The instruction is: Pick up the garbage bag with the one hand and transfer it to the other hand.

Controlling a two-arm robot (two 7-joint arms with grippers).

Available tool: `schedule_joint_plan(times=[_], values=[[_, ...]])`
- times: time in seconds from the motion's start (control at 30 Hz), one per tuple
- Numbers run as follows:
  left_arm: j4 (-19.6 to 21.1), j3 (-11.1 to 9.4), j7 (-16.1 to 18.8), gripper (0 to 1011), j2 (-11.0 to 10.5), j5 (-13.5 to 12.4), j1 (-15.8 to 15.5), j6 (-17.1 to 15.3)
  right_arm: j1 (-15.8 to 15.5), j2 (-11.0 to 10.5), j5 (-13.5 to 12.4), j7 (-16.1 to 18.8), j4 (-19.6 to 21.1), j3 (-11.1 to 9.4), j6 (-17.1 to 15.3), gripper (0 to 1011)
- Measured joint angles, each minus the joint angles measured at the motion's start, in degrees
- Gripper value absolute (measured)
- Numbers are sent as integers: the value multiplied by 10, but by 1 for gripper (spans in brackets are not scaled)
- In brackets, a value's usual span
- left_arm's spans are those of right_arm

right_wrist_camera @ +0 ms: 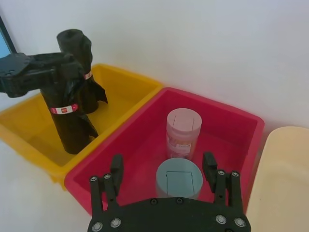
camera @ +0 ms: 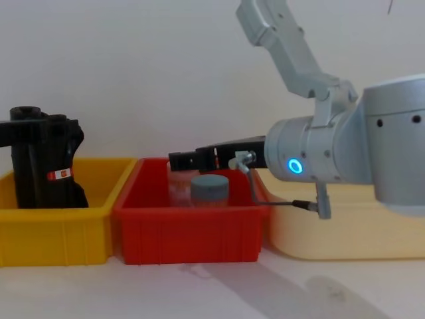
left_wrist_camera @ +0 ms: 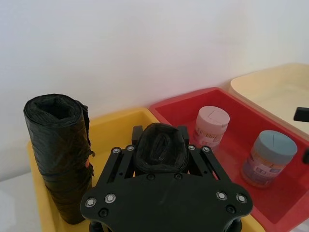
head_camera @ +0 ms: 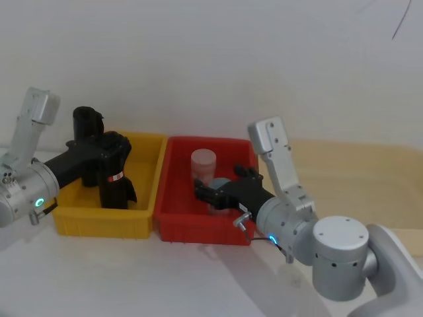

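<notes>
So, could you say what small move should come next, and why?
Probably lift straight up: the left gripper looks closed around the garbage bag, which stands in the yellow bin beside a second roll, while the right gripper hangs open over the red bin.

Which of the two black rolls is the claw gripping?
The nearer garbage bag, clamped in the left gripper; the other roll stands free behind it in the yellow bin.

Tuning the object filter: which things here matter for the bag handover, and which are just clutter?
Job: garbage bag, left gripper shut on it, right gripper open above the red bin.
Lying about: second roll, yellow bin, pink-lidded jar, blue-lidded jar, beige tray.
</notes>
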State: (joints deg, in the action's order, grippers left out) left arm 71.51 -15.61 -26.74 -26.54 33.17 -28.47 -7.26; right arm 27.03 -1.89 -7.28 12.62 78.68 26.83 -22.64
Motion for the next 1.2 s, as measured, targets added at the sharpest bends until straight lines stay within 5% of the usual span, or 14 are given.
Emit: schedule_joint_plan(times=[1.2], values=[[-1,0,0,381,0,0,-1,0,42,4,42,17,-83,10,18,1000]])
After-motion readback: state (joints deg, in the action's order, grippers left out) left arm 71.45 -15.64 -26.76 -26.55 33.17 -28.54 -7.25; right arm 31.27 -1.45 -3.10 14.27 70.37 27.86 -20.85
